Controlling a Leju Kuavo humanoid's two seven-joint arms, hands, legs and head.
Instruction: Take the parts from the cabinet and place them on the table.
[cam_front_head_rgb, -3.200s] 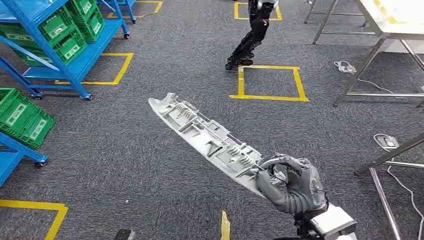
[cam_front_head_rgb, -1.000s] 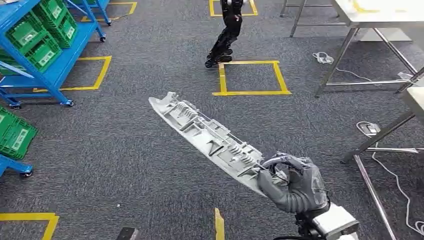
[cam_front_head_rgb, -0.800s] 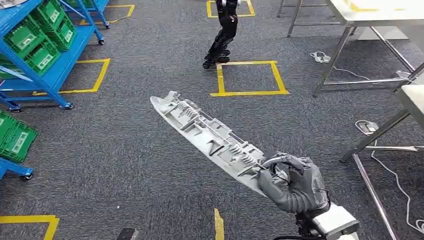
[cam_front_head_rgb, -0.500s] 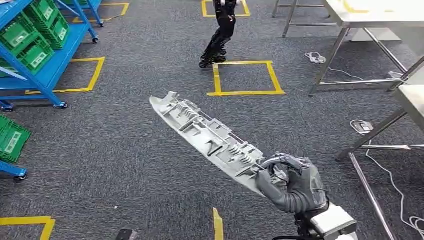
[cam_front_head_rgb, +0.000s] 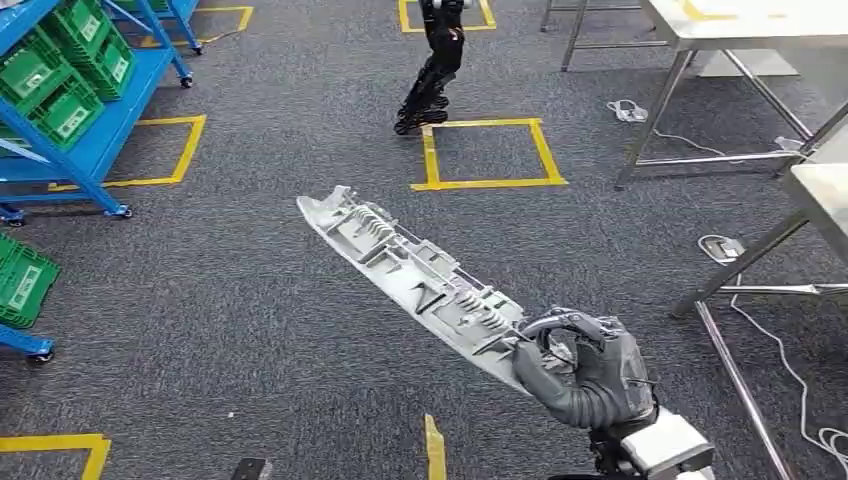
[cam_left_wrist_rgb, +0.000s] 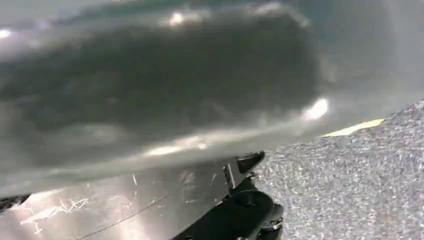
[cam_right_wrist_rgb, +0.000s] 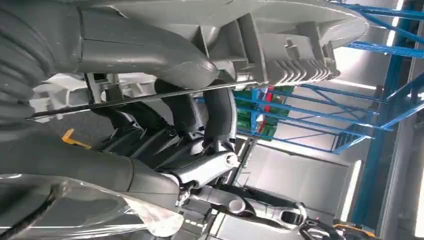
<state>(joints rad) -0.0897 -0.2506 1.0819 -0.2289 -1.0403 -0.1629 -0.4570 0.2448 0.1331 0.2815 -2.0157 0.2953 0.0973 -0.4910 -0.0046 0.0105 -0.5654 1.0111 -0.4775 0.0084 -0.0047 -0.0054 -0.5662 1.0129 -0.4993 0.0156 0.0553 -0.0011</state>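
A: What's at the left?
B: A blue rack (cam_front_head_rgb: 95, 150) with green crates (cam_front_head_rgb: 62, 90) standing on grey carpet (cam_front_head_rgb: 220, 330).
A: And the part?
B: The long grey part (cam_front_head_rgb: 415, 280) is in mid-air above the carpet, slanting away from the right hand (cam_front_head_rgb: 585, 375), whose fingers are curled tight round its near end.
A: Farther right?
B: 2 steel tables (cam_front_head_rgb: 720, 30). The left hand's state I cannot tell.

You have one long grey part (cam_front_head_rgb: 415, 280), held by one right hand (cam_front_head_rgb: 585, 375). Upper left of the head view: one blue rack (cam_front_head_rgb: 95, 150) with four green crates (cam_front_head_rgb: 60, 85). Another crate (cam_front_head_rgb: 20, 280) sits at the left edge. Two steel tables (cam_front_head_rgb: 720, 30) stand at right.
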